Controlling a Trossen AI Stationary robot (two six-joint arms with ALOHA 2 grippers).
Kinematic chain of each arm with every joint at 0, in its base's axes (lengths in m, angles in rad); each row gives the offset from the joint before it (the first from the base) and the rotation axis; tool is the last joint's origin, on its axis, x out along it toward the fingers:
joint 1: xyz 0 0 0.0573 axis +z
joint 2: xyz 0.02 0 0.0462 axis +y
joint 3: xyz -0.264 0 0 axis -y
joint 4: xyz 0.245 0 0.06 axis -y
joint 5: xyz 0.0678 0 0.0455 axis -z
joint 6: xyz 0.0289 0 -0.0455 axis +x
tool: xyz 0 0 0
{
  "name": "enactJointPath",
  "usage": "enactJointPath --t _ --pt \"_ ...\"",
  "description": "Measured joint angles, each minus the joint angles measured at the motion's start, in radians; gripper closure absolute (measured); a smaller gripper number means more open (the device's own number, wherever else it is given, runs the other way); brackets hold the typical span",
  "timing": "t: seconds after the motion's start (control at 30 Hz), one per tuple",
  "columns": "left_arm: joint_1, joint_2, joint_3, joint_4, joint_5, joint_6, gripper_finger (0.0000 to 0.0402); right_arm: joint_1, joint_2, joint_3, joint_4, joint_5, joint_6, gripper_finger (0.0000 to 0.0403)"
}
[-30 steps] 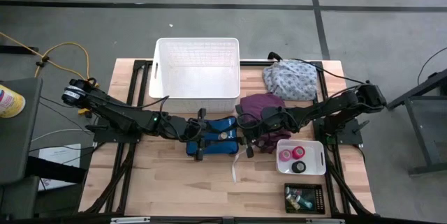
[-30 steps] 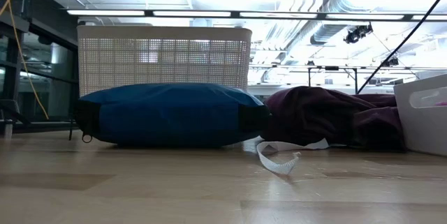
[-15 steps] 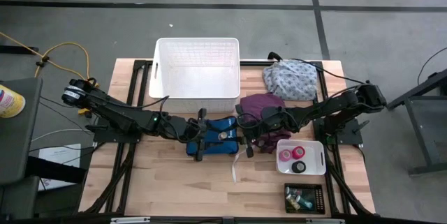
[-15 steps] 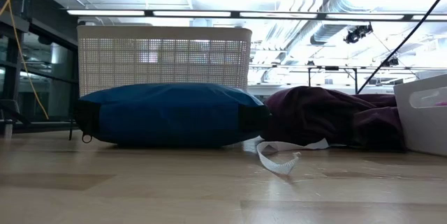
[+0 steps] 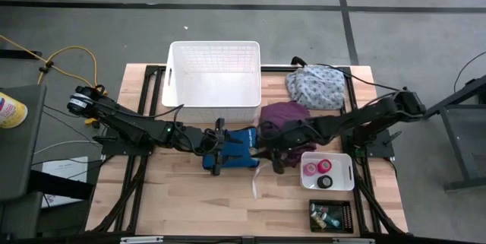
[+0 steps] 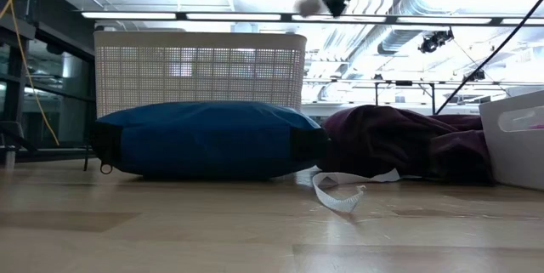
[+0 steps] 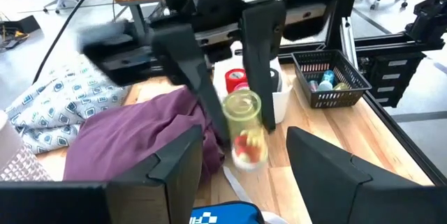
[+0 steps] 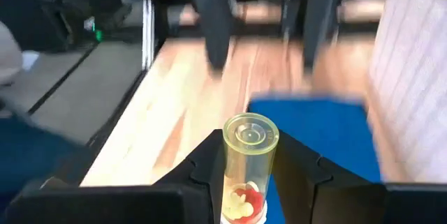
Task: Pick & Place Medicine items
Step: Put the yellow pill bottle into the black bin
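Right gripper (image 8: 249, 182) pinches the greenish clear plastic vial (image 8: 248, 161) (pills inside) over the blue zip pouch (image 5: 237, 149); keep it upright, probably. Left gripper (image 7: 237, 158) gapes empty.

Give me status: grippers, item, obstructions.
Right gripper shut on greenish vial, above blue pouch. Left gripper open, also over the pouch. Nothing seen blocking.

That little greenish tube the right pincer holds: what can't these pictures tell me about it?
- Contents: the vial is sharp in the right wrist view, yet only red and pale bits, nothing clearer.
- Its base: hidden between the right pincer fingers.
- High view: the arm covers it.
- Low view: the top edge cuts the pincer.
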Motion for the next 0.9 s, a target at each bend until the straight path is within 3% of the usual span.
enactJointPath --t 0.2,0.5,0.7,0.9 --pt "0.0 0.0 0.0 0.0 0.0 0.0 0.0199 0.042 -0.097 0.0 -0.282 -0.056 0.227 0.0314" --pt "0.0 0.0 0.0 -0.001 0.0 0.0 0.0199 0.174 -0.142 0.0 -0.447 -0.196 0.546 0.0314" --pt "0.0 0.0 0.0 -0.001 0.0 0.0 0.0199 0.302 -0.146 0.0 -0.521 -0.181 0.733 0.0314" --pt "0.0 0.0 0.0 -0.001 0.0 0.0 0.0199 0.45 -0.142 0.0 -0.604 -0.084 0.978 0.0314"
